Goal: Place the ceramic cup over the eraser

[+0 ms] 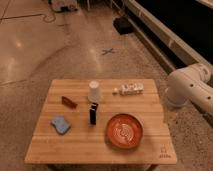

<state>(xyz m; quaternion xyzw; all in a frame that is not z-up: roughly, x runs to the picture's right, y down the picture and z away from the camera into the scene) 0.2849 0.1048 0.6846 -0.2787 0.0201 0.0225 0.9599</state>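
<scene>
A: Cup (94, 91) position?
B: On the table (45, 145), behind the orange plate (124, 131) and to its left. The eraser (93, 113) stands upright just left of that plate.
A: And the gripper?
B: Out of frame. Only the arm (192, 87) shows, right of the plate, so I cannot tell its grip.

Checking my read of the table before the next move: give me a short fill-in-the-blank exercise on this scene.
1. The white cup stands on the table just behind the black ___.
2. The round orange thing near the front edge is a ___.
3. The gripper is out of view; only the robot's ___ shows, at the picture's right edge.
Missing words: eraser; plate; arm.
</scene>
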